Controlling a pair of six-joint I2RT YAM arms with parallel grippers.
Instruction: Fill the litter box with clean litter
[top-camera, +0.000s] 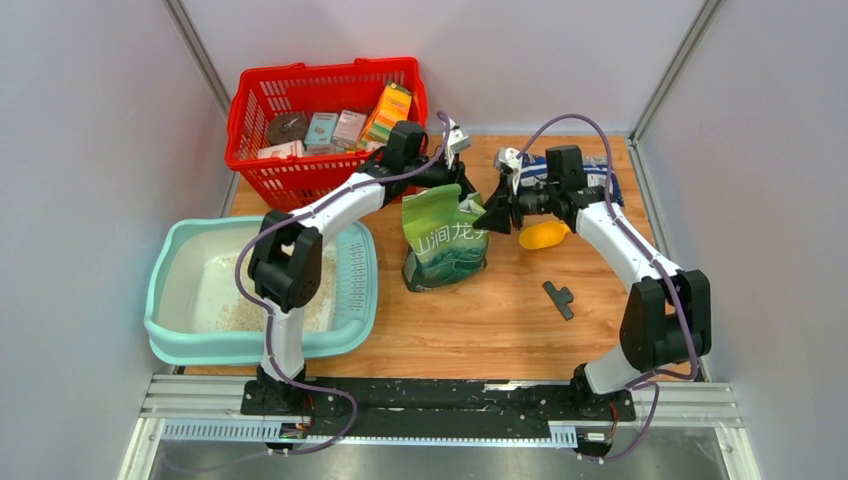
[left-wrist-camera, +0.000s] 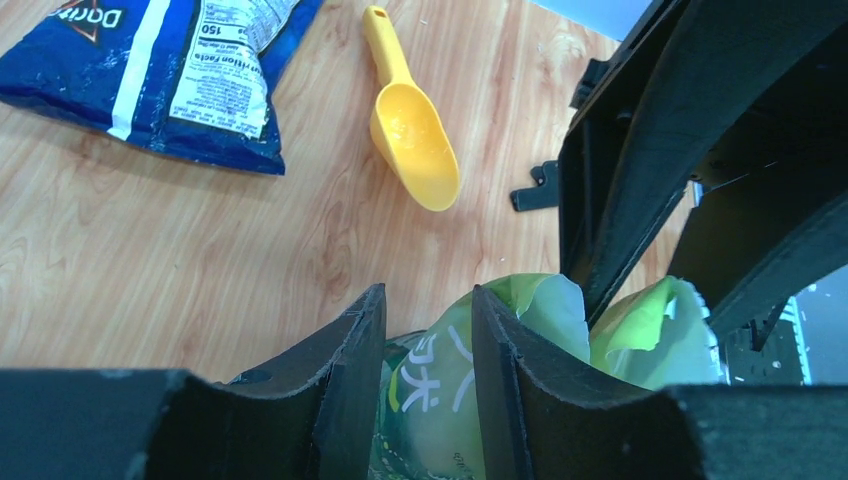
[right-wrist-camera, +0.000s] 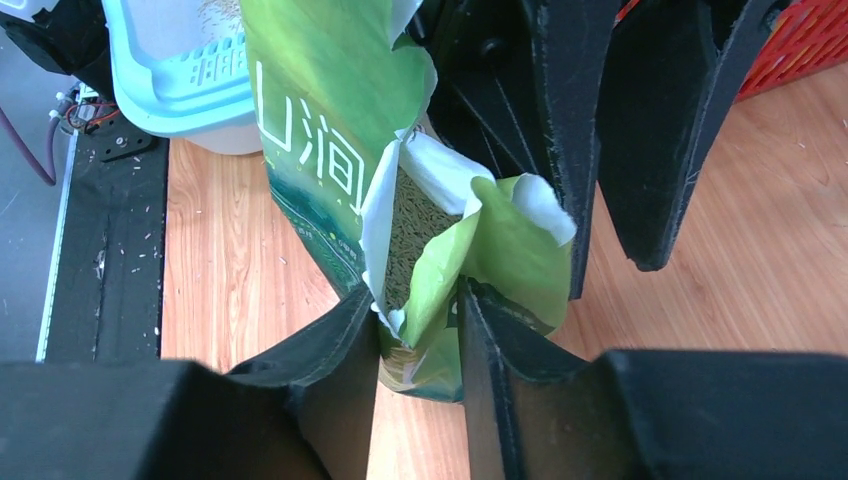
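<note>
Both arms are on the green bag (top-camera: 445, 240), which stands mid-counter (top-camera: 500, 320). The left end effector (left-wrist-camera: 428, 295) is narrow and pinches the bag's top. The right end effector (right-wrist-camera: 420, 300) is also narrow, clamped on the torn flap at the mouth. The right wrist view looks straight into the opening, and there are grains inside.

The litter box (top-camera: 170, 250) sits at the left edge of the counter, just left of the bag. There's only a thin patch of litter (top-camera: 245, 312) on its floor, so I'd say the fill is barely started.

My read is this is the grab-the-bag step, before any pour. Next they'd need to lift it together, carry it left over the box and tip the mouth down. If either pinch slips, the bag will likely sag and spill onto the counter. The yellow scoop (left-wrist-camera: 415, 135) lies unused nearby.
</note>
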